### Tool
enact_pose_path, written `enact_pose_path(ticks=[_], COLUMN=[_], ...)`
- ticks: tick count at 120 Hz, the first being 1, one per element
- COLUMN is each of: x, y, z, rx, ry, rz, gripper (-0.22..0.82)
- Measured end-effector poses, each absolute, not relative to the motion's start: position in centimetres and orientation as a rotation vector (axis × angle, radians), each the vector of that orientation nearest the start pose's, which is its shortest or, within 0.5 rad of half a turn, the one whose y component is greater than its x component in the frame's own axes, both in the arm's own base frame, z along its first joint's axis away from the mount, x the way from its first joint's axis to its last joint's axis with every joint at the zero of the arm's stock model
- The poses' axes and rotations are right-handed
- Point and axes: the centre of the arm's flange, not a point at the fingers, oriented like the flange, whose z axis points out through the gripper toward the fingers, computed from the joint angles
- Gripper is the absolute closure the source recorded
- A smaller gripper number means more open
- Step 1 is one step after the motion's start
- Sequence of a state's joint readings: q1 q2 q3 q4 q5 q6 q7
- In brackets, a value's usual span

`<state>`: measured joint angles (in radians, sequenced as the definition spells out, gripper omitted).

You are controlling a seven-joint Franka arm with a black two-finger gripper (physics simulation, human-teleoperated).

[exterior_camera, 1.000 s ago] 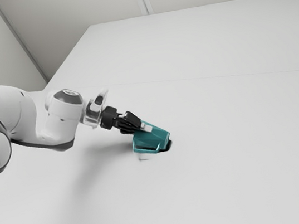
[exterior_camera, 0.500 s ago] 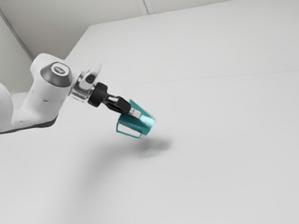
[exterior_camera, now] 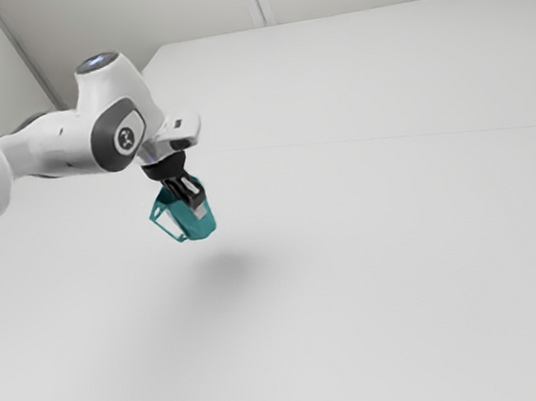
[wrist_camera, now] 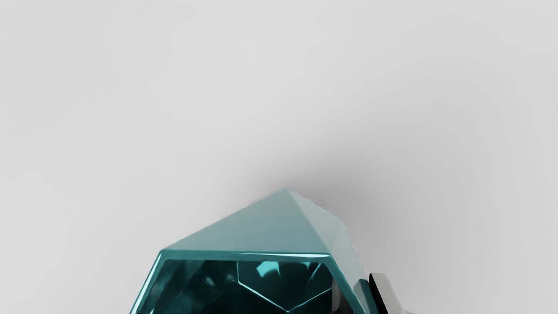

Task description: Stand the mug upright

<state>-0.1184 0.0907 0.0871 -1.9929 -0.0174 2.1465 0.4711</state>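
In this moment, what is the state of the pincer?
Pincer: closed on the teal mug, holding it above the table.

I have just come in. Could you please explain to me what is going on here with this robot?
A white robot arm is holding a glossy teal, many-sided mug with its black fingers. The mug is in the air over a plain pale table, its soft shadow falling below it. Its open end faces up toward the arm's hand, and it leans a little. It seems the arm wants to stand it upright, but it is not yet set down.
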Motion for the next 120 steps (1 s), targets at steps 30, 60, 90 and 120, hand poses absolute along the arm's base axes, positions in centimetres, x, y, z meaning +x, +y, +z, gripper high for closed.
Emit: enact_pose_path(ticks=[30, 60, 90, 120], x=[57.8, 58.4, 58.6, 58.6], y=[-1.9, -2.1, -2.3, -2.6], z=[38.1, 35.3, 34.1, 34.2], rx=[-3.103, -3.128, -3.138, -3.150], ry=[0.511, 0.353, 0.256, 0.205], rz=[-0.095, -0.067, -0.049, -0.056], gripper=[0.78, 0.78, 0.74, 0.36])
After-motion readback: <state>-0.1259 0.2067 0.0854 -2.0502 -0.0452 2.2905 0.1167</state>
